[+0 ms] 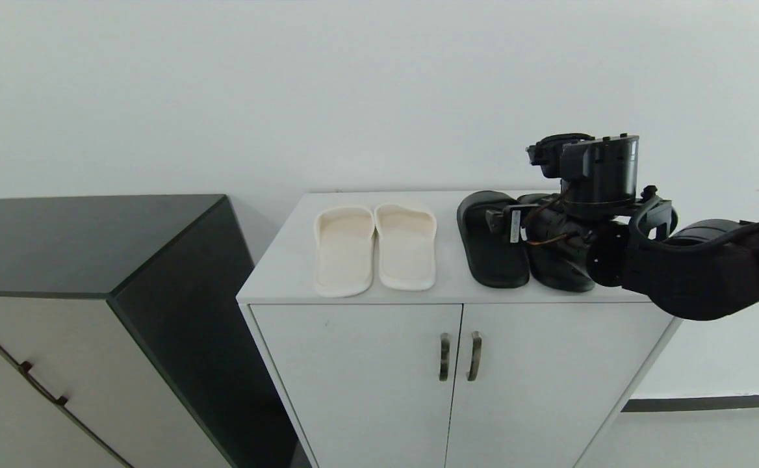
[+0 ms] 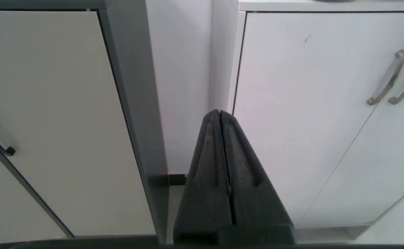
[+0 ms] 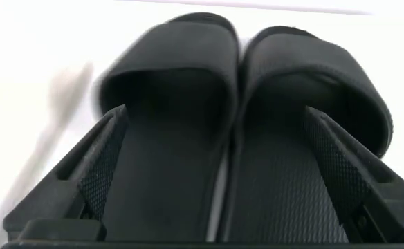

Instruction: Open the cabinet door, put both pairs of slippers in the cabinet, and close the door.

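A plain room with the look of a home entrance.

A low white cabinet [image 1: 353, 377] with two doors carries cream slippers [image 1: 405, 247] and black slippers [image 1: 491, 240] on top. A dark cabinet [image 1: 93, 240] stands just beside it, against a bare white wall [image 1: 288, 97] with a dark skirting strip [image 1: 711, 403].

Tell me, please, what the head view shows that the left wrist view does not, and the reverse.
Head view, not left wrist: the cream slippers and black slippers side by side on top of the white cabinet, with the right arm at the black pair. Left wrist, not head: the shut left tool, pointing toward the gap between the two cabinets. Both: the white cabinet's closed doors, their two handles, and the dark cabinet beside it.
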Motion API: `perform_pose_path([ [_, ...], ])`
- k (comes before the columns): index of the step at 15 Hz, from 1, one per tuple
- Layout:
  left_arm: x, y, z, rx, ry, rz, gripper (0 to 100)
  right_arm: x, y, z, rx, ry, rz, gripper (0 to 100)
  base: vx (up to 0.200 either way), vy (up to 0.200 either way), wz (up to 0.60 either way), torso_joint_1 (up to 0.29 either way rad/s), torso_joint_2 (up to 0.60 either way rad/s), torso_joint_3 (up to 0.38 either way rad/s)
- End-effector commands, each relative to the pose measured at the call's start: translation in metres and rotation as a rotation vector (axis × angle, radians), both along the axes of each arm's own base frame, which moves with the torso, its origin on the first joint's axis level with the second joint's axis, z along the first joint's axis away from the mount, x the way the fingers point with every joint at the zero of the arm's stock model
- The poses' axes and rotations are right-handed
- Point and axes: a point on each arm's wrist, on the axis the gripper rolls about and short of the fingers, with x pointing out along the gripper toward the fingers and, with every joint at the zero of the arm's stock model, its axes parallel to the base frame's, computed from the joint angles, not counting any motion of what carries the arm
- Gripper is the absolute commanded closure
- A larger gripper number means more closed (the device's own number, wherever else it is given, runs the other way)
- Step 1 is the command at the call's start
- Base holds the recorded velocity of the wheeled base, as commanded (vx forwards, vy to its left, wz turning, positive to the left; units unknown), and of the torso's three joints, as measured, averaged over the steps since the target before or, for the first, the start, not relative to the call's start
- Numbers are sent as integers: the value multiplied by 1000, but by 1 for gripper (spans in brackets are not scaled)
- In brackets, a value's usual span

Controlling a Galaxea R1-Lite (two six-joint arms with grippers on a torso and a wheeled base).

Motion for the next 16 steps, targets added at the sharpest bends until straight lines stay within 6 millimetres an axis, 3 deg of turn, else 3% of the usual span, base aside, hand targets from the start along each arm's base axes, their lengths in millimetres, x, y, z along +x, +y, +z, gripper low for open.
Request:
perform_pose_path([
  [1,0,0,0,-1,2,0,100,12,0,-9,-13,13,-23,0,0,0,0,0,0,0],
  [7,0,0,0,-2,0,0,100,48,1,-11,0,-8,-72,0,0,0,0,0,0,0],
  [13,0,0,0,-1,0,0,100,66,-3,-17,-3,-4,-101,0,0,0,0,0,0,0],
  [14,0,0,0,-1,0,0,100,68,-4,-17,-2,-6,-107,100,0,0,0,0,0,0],
  [16,0,0,0,-1,0,0,100,72,-4,-18,-2,-10,-109,100,0,0,0,0,0,0],
])
